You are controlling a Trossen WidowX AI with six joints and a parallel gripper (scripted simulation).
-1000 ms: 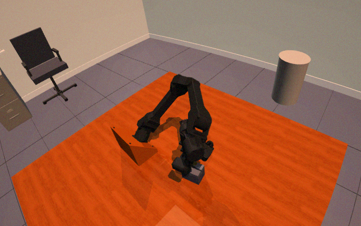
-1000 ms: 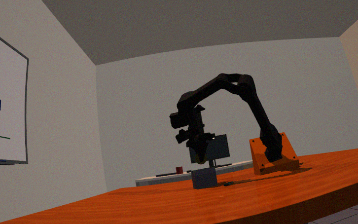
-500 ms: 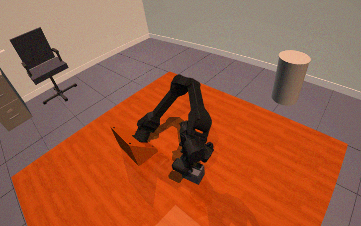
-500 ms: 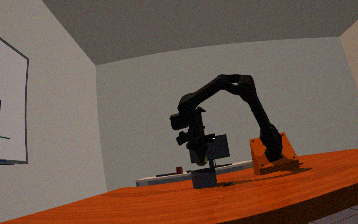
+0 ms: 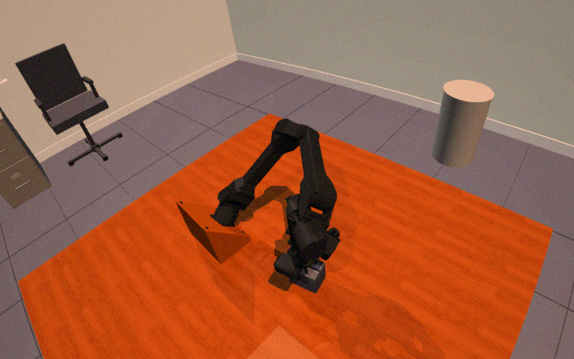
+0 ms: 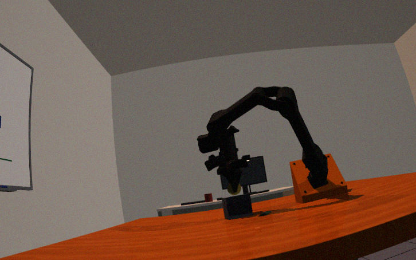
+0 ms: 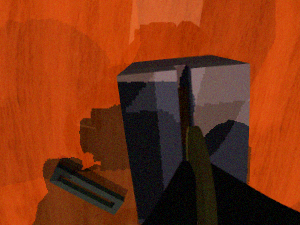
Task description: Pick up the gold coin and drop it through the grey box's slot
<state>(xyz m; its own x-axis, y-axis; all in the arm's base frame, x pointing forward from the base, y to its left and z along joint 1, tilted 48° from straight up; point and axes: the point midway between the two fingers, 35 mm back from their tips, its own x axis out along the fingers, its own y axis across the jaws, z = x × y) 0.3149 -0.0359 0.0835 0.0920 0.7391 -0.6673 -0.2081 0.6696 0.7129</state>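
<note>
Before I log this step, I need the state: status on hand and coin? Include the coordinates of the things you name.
Hand point(image 6: 234, 190) shut on coin point(image 6: 229, 190) point(image 7: 202, 184). Coin above box point(image 6: 238, 206) point(image 7: 227, 89) point(image 5: 311, 285). Nothing seen blocking slot point(image 7: 186, 106).

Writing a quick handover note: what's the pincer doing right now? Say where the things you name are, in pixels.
Pincer point(image 6: 234, 190) point(image 7: 193, 169): closed on the coin point(image 6: 230, 190) point(image 7: 204, 194), held above the box point(image 5: 311, 283) point(image 6: 238, 207) point(image 7: 225, 89).
</note>
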